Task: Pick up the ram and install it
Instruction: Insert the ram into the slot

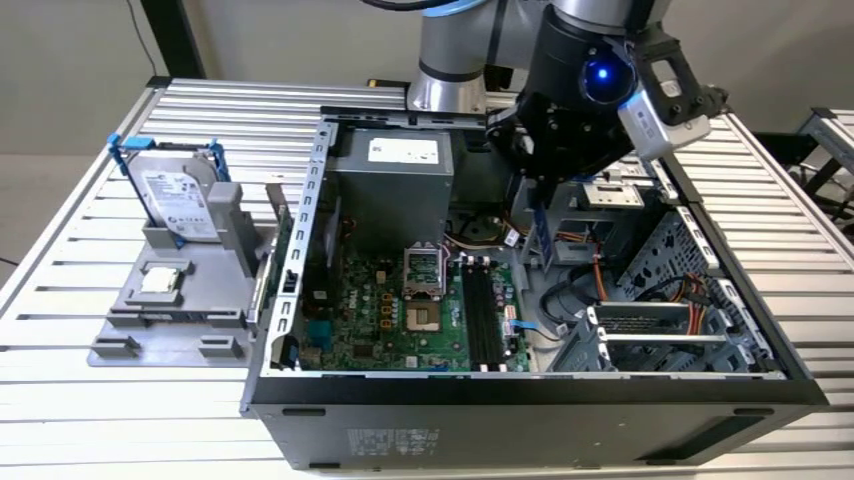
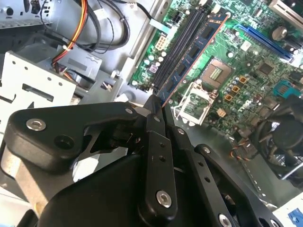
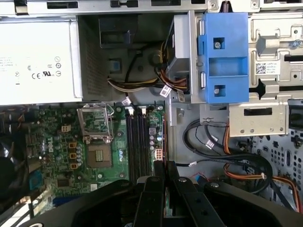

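Gripper [image 2: 158, 103]: we see its fingers pressed together on the ram [image 2: 195, 56] | Ram: dark blue stick, held inside the open computer case [image 1: 316, 200], over the motherboard [image 2: 255, 66], running alongside the black memory slots [image 2: 176, 52] | Contact with a slot: we cannot tell

Slatted silver table [image 1: 80, 270], ribs running crosswise. Lying on its side across the middle and toward the exterior view's right: open black computer case [image 1: 534, 420], side panel off, innards facing up. Just beside it, toward the exterior view's left: flat grey holder [image 1: 120, 348], set square on the slats, close against the case wall, contact unclear.
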You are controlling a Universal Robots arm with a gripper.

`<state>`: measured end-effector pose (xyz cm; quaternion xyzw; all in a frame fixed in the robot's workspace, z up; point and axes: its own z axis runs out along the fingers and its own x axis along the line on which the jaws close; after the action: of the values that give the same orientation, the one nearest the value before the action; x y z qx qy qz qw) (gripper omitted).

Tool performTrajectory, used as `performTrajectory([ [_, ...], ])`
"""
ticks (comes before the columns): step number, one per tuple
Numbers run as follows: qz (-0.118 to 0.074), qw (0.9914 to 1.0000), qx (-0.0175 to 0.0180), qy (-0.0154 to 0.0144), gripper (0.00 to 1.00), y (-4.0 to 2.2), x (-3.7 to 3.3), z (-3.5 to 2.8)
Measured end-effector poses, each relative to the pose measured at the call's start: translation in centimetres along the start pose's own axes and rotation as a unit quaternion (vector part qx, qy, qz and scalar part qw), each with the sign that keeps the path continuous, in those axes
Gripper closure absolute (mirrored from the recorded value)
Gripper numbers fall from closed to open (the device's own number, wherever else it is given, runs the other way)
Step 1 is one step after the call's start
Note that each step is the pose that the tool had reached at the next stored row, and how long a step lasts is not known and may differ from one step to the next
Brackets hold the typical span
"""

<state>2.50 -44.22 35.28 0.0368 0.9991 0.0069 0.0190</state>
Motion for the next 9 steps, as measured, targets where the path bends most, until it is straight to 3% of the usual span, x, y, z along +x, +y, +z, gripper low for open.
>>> performTrajectory([
  [2,0.000,1.00000,0.0000,-0.0017,1.00,0.00,0.01,0.35],
  [9,0.000,1.00000,0.0001,-0.0018,1.00,-0.02,0.11,1.61],
])
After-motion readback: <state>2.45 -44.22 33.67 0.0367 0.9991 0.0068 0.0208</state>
